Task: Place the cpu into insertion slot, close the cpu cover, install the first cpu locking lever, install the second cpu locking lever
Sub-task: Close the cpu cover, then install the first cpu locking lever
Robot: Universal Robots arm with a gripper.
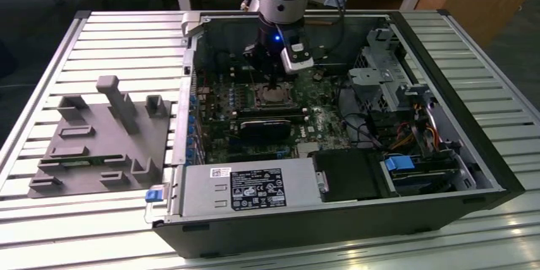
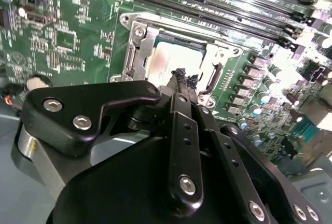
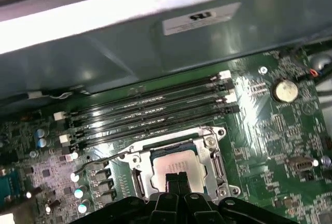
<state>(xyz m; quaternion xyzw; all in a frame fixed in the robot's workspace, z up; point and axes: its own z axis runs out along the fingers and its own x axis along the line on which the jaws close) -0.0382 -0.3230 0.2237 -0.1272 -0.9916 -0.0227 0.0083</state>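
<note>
Exterior view: the gripper [image 1: 270, 81] hangs directly above the insertion slot [image 1: 255, 93].

Second wrist view: its jaws are pinched narrow and empty over the cpu [image 2: 165, 60], which is seated in the slot with the cpu cover [image 2: 136, 47] down.

First wrist view: a locking lever [image 3: 104, 160] juts free beside the slot. The step in hand is likely the first lever, which calls for pressing it down under its catch.

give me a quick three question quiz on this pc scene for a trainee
1. True or false: the cpu cover is down over the cpu.
2. The fingers are: A spread wide apart; B together by the cpu's edge; C clamped on a memory stick.
3. What colour is the motherboard?

Key: 1 true; 2 B; 3 green.
</note>
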